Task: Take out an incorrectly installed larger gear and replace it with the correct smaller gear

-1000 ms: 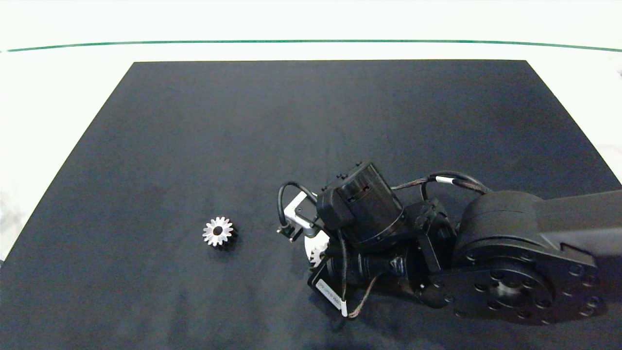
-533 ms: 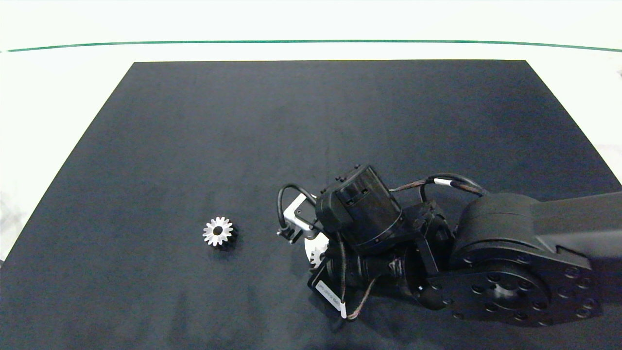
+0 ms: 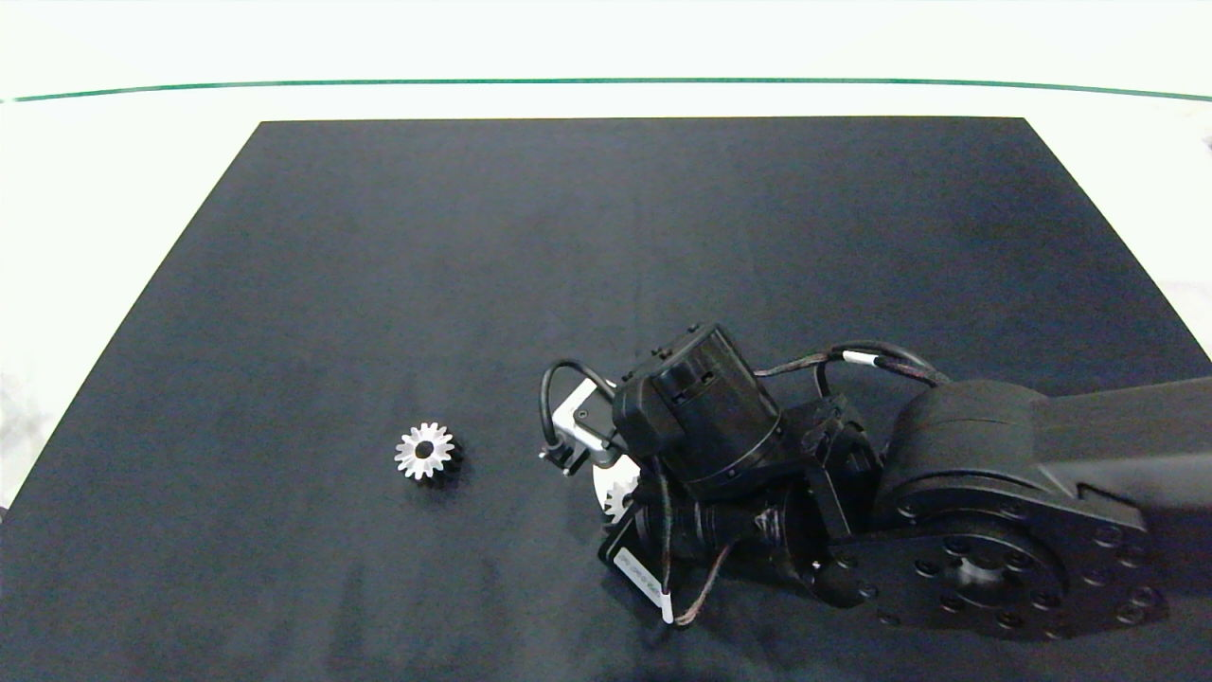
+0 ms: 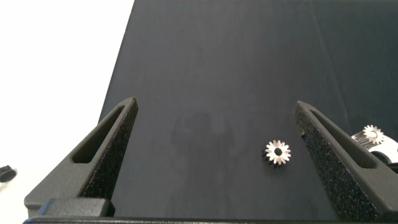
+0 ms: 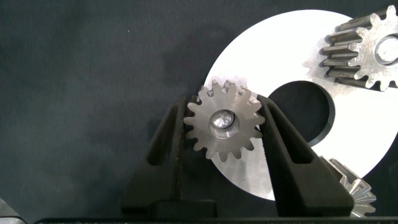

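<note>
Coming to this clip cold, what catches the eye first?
The right end effector clamps a silver gear seated on a pin at the edge of a white disc. A lone gear lies apart on the black mat, framed between the open left end effector.

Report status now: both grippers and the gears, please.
Right gripper shut on larger gear, on its pin on the disc. Left gripper open, aloft. Smaller gear loose on mat. Nothing blocking.
</note>
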